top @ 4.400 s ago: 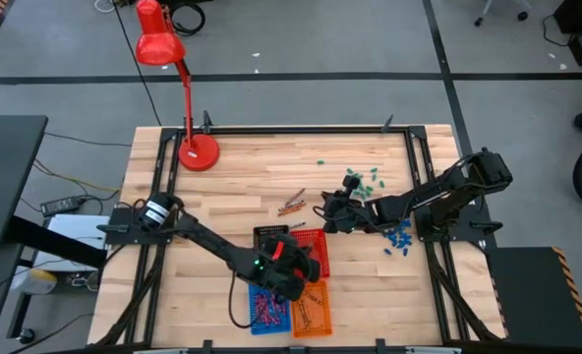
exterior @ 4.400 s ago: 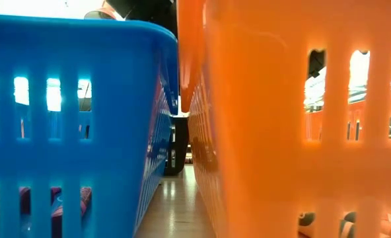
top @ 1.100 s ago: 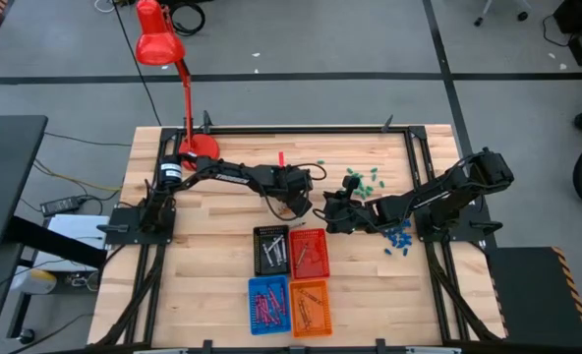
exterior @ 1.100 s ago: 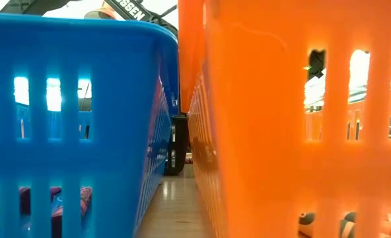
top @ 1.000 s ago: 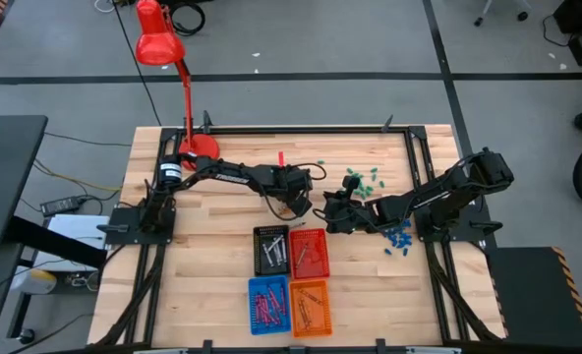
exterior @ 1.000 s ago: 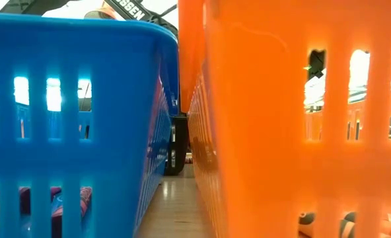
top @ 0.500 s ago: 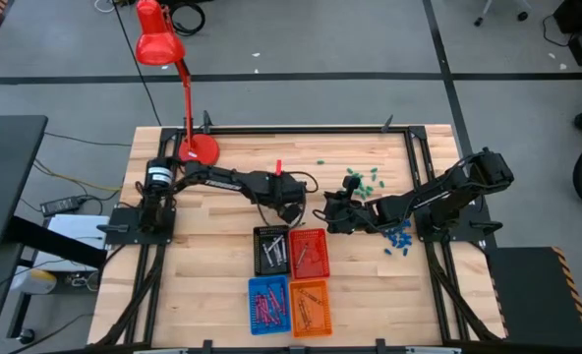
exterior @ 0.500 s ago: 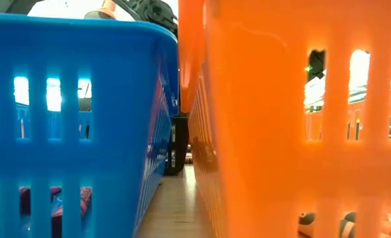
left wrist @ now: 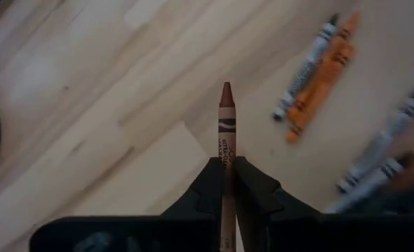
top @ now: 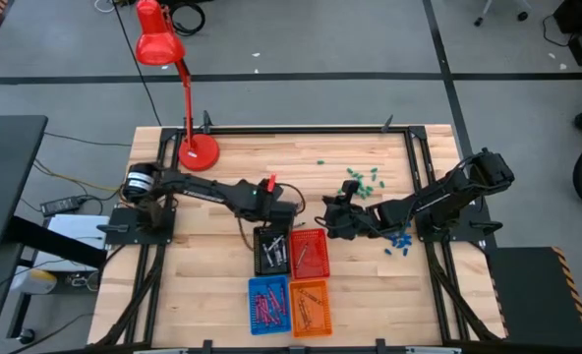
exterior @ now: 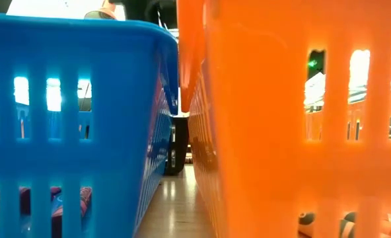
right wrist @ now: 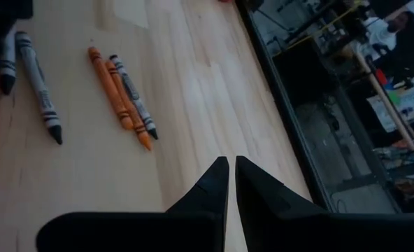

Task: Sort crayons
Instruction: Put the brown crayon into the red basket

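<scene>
Left gripper (left wrist: 227,171) was clamped on a red-brown crayon (left wrist: 225,122), just behind the black basket (top: 271,250). I judged it belonged in the red basket (top: 311,253) alongside: line up over that before letting go. Right gripper (right wrist: 231,168) was closed, empty, mid-table.

Overhead view: even, bright light, soft short shadows under arms, table (top: 222,265) wood evenly lit, mild bowing toward frame edges. Low view: blue basket (exterior: 76,119) and orange basket (exterior: 294,119) close to lens, blurred, backlit; slots glow white, overexposed. Left wrist view: crayon (left wrist: 226,140) fairly sharp, loose crayons (left wrist: 319,77) soft, far corner smeared. Right wrist view: pale glare streak on wood, background room darker, soft.
</scene>
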{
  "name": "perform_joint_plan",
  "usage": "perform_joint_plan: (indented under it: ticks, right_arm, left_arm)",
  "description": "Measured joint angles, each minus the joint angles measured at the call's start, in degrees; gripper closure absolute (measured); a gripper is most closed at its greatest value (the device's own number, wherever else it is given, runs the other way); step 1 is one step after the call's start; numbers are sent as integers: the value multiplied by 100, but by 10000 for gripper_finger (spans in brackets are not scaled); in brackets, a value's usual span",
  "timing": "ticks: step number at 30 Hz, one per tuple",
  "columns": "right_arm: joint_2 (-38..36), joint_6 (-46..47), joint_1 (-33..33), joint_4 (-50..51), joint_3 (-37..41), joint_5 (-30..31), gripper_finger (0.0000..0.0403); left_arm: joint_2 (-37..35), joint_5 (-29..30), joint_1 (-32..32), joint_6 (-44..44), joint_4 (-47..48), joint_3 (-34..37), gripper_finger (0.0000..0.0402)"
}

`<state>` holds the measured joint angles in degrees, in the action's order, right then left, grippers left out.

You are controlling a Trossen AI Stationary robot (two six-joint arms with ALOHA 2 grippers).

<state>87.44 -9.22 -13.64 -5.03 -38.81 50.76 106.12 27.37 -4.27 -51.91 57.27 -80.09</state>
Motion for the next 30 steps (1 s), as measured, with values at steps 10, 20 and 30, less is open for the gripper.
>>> perform_joint_plan:
  ticks: [10,20,30]
  right_arm:
    - [-2,-2,12,46,0,335,369]
    - [-1,-2,14,36,0,362,369]
    - [0,9,10,37,-4,299,369]
  left_arm:
    - [-548,0,-901,-1201,-738,-3,374]
    - [-362,-23,-1622,-1911,-2442,-12,348]
    - [512,134,-1580,-1800,-3676,-6,355]
